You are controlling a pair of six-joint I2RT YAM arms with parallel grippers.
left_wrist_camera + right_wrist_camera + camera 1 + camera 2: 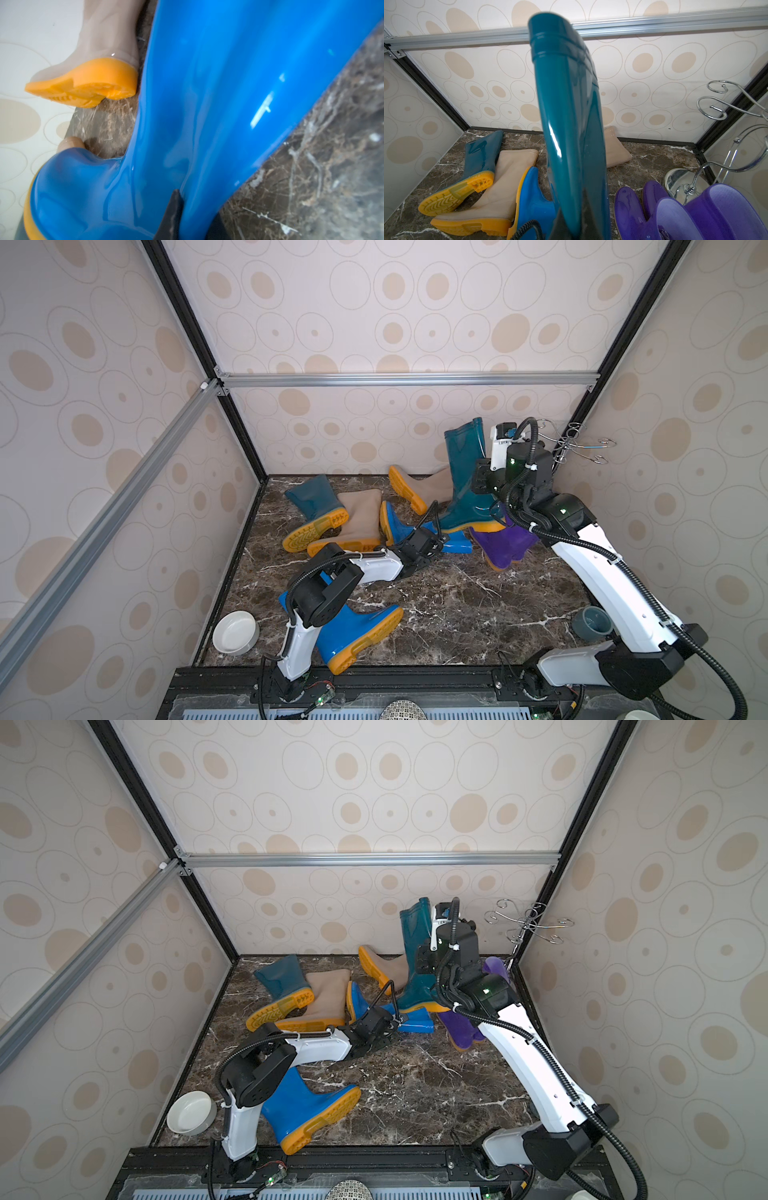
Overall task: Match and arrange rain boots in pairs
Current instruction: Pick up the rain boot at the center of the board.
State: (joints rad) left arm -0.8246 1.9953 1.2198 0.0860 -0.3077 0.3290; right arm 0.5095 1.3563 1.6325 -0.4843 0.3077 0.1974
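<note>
Left gripper: the left gripper (pixel 196 209) is closed tight, and its dark fingers (pixel 173 207) pinch the leg of the lying blue boot (pixel 207 104) from both sides.
Right gripper: the right gripper (pixel 575 220) is clamped on the leg of the upright teal boot (pixel 566 124).
Lying blue boot: it is on its side near the middle of the marble floor (pixel 457 614), with its sole facing 9 o'clock and its top toward 3 o'clock.
Upright teal boot: it stands tall at 1 o'clock, its sole over the top end of the lying blue boot. I cannot tell whether they touch.
Other teal boot: the other teal boot (pixel 311 497) is on its side at 11 o'clock.
Beige boots: the near beige boot (pixel 359 514) lies between the other teal boot and the lying blue boot. The far beige boot (pixel 432 485) lies at 12 o'clock by the back wall.
Purple boots: the purple boots (pixel 629 207) sit side by side at 2 o'clock, partly under the right arm.
Front blue boot: the front blue boot (pixel 353 635) lies at 7 o'clock, partly under the left arm and well apart from its match.
Extras: there is a white bowl (pixel 235 632) at 8 o'clock, a grey cup (pixel 592 622) at 4 o'clock and a wire rack (pixel 582 445) in the corner at 1 o'clock.
</note>
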